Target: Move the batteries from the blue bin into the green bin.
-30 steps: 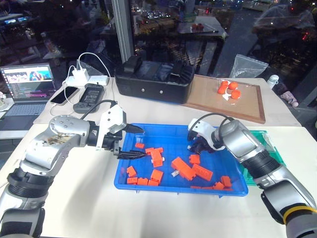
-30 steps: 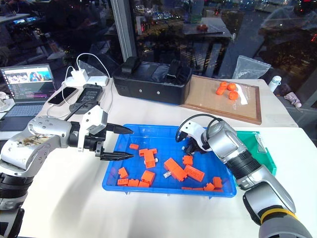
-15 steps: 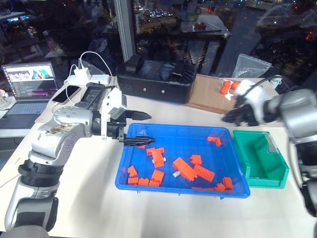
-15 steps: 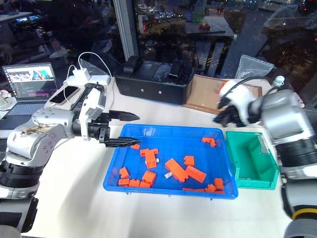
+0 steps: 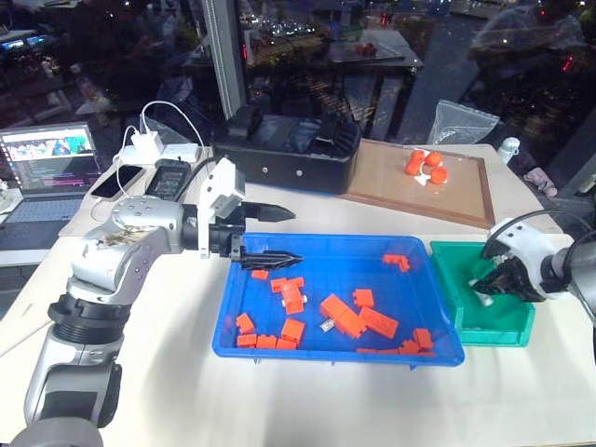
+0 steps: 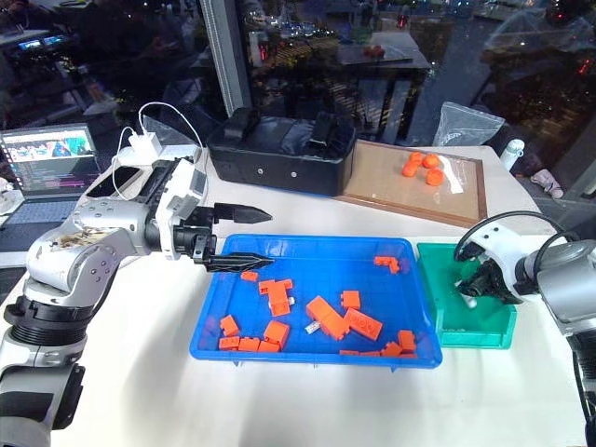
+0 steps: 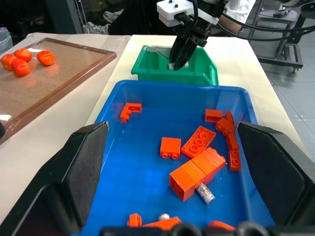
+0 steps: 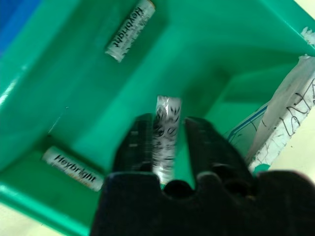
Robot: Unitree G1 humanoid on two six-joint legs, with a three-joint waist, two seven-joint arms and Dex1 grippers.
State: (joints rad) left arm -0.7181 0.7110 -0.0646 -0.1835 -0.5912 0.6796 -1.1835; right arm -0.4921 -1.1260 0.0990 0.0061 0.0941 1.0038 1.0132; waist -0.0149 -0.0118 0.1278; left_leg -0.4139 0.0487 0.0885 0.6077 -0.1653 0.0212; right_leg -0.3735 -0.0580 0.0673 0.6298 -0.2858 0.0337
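Orange bricks partly hide a battery.

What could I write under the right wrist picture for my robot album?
The right gripper holds a battery between its fingers over the green bin, where two batteries already lie.

The blue bin is a wide, shallow tray lying flat on the surface, with two silvery batteries lying among orange bricks in it. The green bin, smaller and deeper, stands just beside the blue bin's right end. Two labelled batteries lie flat on its floor, and a third battery stands between two black fingers above it.
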